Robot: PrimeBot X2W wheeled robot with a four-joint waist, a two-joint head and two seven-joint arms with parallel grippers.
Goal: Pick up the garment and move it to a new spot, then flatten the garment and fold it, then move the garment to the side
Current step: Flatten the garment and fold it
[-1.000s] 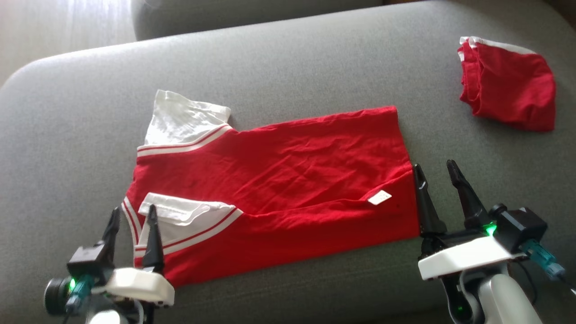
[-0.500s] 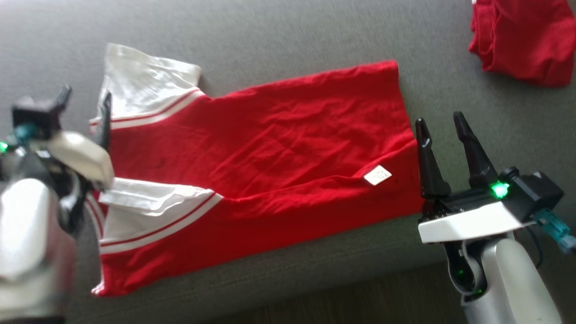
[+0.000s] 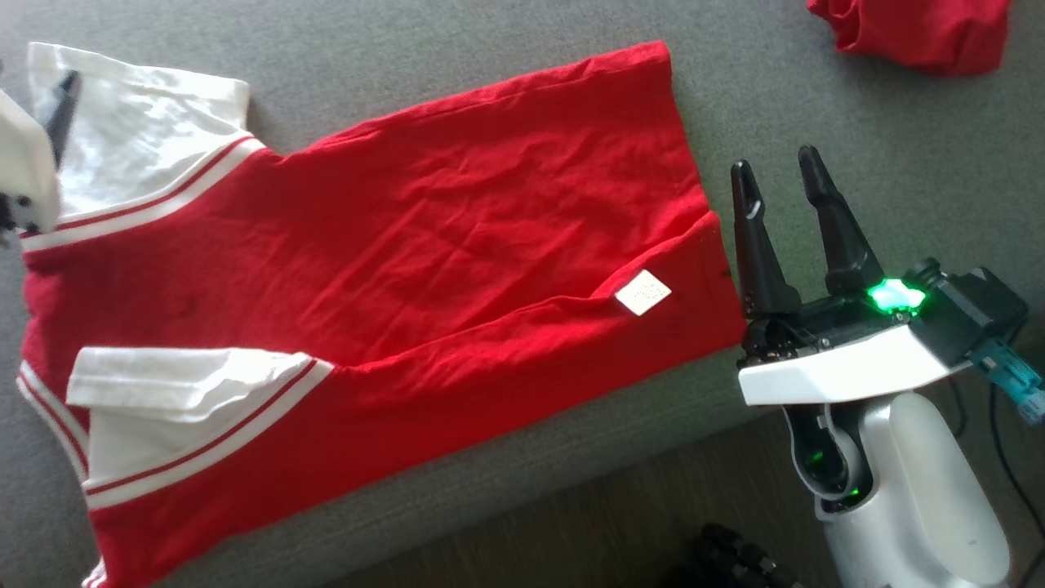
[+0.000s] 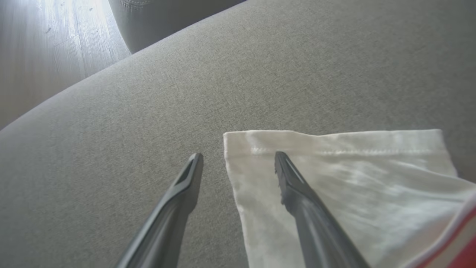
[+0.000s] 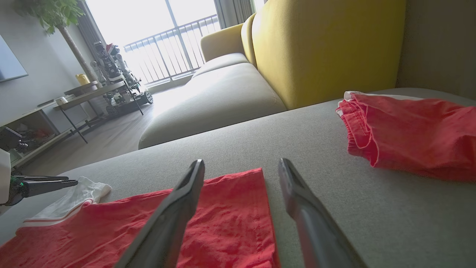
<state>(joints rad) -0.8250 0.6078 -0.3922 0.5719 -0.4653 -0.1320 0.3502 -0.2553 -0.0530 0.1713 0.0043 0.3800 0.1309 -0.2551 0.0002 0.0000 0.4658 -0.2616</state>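
The garment is a red shirt with white, red-striped sleeves, spread flat on the grey cushion; its near edge is folded over, showing a white label. My left gripper is open over the corner of the far white sleeve, one finger above the cloth and one above bare cushion. In the head view one of its fingers shows at the far left edge. My right gripper stands open just right of the shirt's hem, holding nothing; in the right wrist view the hem corner lies between its fingers.
A second red garment, folded, lies at the far right of the cushion. The cushion's front edge and dark floor run along the bottom. A yellow sofa back rises behind.
The head camera has tilted down and closer. My left arm has gone from the shirt's near-left corner up to the far white sleeve. The right gripper has stayed by the hem.
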